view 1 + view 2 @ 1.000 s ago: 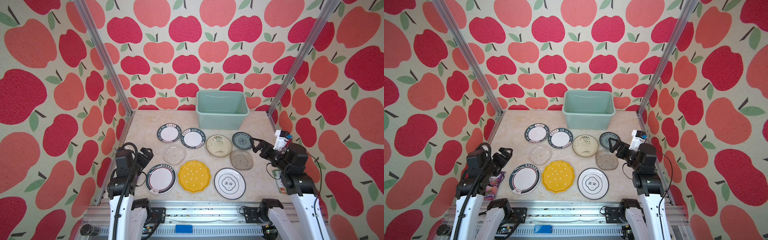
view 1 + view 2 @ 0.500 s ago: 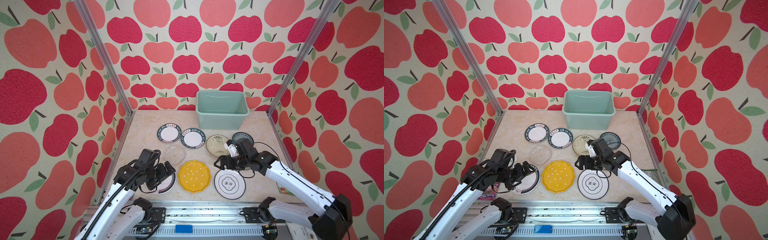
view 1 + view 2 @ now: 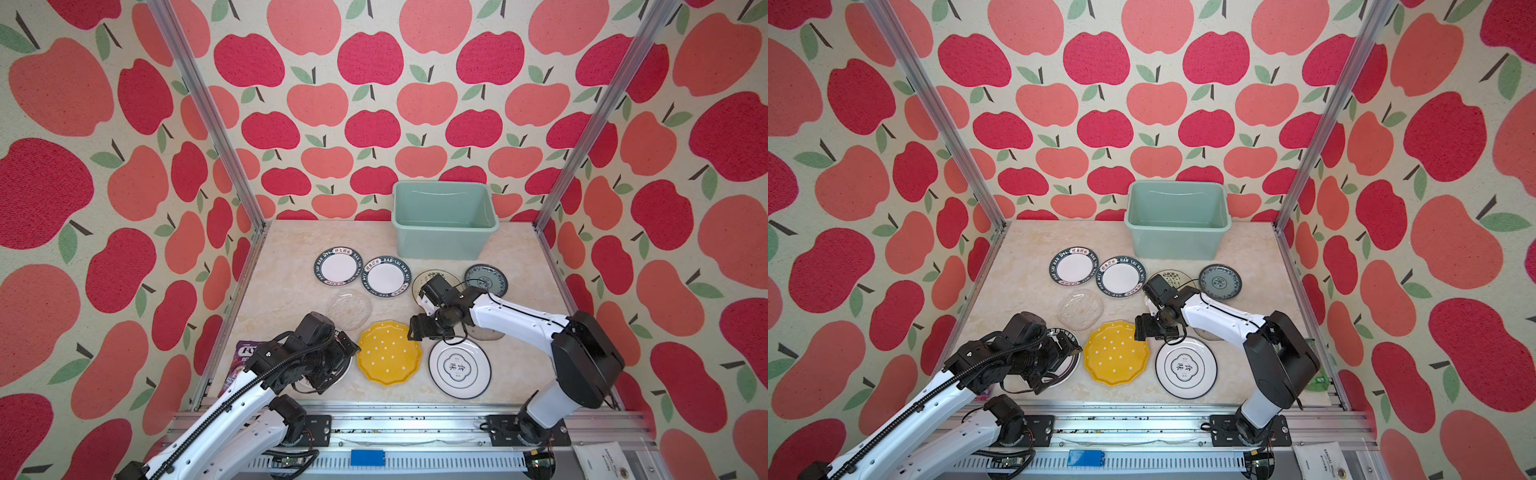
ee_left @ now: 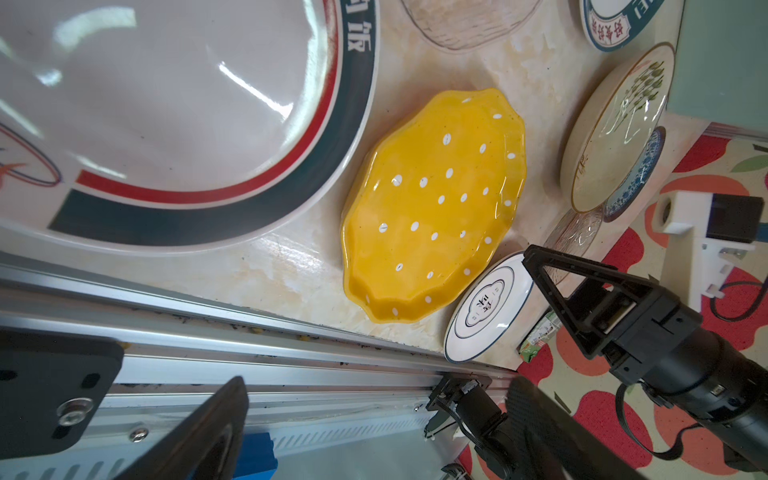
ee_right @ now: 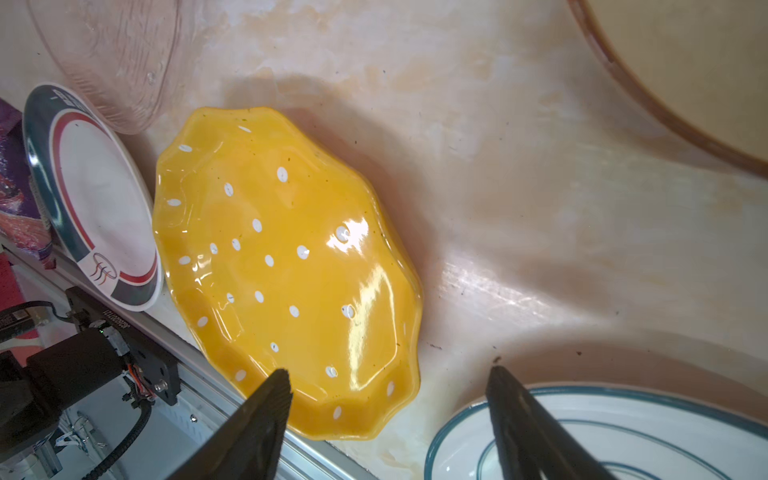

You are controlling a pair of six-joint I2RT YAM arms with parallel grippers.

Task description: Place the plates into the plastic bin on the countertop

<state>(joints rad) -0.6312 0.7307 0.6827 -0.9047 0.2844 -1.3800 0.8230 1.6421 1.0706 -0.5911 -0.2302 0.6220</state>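
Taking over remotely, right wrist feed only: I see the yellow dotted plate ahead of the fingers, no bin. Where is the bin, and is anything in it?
Observer: The plastic bin stands at the back of the countertop, right of centre. No plate is in it.
Operator: Left gripper?
Observer: The left gripper hangs over the front dark-rimmed plate at the front left. Its jaws are wide open and hold nothing.
Operator: What lies on the way to the bin?
Observer: The blue patterned plate lies flat just in front of the bin's right corner, beside the cream floral plate.
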